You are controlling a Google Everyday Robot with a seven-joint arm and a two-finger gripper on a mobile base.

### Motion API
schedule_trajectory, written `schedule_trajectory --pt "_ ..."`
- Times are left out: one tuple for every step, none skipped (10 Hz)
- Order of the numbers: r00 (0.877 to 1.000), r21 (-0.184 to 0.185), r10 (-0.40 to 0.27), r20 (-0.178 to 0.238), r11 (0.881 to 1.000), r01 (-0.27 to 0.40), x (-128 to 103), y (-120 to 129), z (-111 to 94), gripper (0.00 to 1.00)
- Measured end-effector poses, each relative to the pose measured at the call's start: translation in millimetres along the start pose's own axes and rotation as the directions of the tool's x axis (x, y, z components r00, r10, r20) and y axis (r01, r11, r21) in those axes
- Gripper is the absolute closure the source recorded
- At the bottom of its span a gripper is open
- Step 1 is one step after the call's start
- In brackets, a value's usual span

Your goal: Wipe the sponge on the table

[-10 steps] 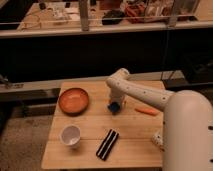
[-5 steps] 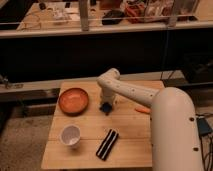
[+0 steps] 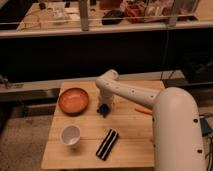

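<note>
The blue sponge (image 3: 103, 110) lies on the light wooden plank table (image 3: 130, 135), just right of the orange bowl. My white arm reaches in from the right and bends down over it. The gripper (image 3: 104, 106) sits directly on top of the sponge at the end of the arm, low against the tabletop. Only a small blue patch of the sponge shows beneath the wrist.
An orange bowl (image 3: 73, 100) stands at the table's back left. A white cup (image 3: 70, 135) sits at the front left, and a long black bar with a pale stripe (image 3: 107, 144) lies at the front middle. A thin orange object (image 3: 143, 110) lies beside the arm. A cluttered workbench (image 3: 100, 17) runs behind.
The arm and gripper have swept left across the table with the sponge, from near the middle toward the orange bowl.
</note>
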Motion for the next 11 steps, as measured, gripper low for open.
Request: schedule_trajectory --pt "1.000 -0.003 -0.006 0.005 1.000 0.006 -12 3 -2 0.59" --pt "1.000 0.002 -0.011 0.008 1.000 0.011 -28 5 -6 0.59" --pt "1.000 0.003 -0.011 0.011 1.000 0.011 -36 7 -8 0.59" --pt "1.000 -0.012 0.003 0.017 1.000 -0.003 -56 11 -10 0.59" --pt "0.999 -0.028 0.031 0.021 0.999 -0.030 -62 21 -9 0.59" --pt "0.998 -0.044 0.066 0.015 0.997 -0.065 -63 32 -10 0.59" --pt "0.996 -0.053 0.092 0.010 0.994 -0.092 -64 42 -10 0.59" --pt "0.991 -0.066 0.135 -0.005 0.989 -0.136 -63 60 -13 0.59" --pt "0.982 -0.073 0.186 -0.027 0.980 -0.187 -63 79 -20 0.59" --pt "0.975 -0.076 0.218 -0.040 0.972 -0.221 -63 91 -25 0.59" --pt "0.967 -0.083 0.248 -0.056 0.964 -0.252 -64 101 -30 0.59"
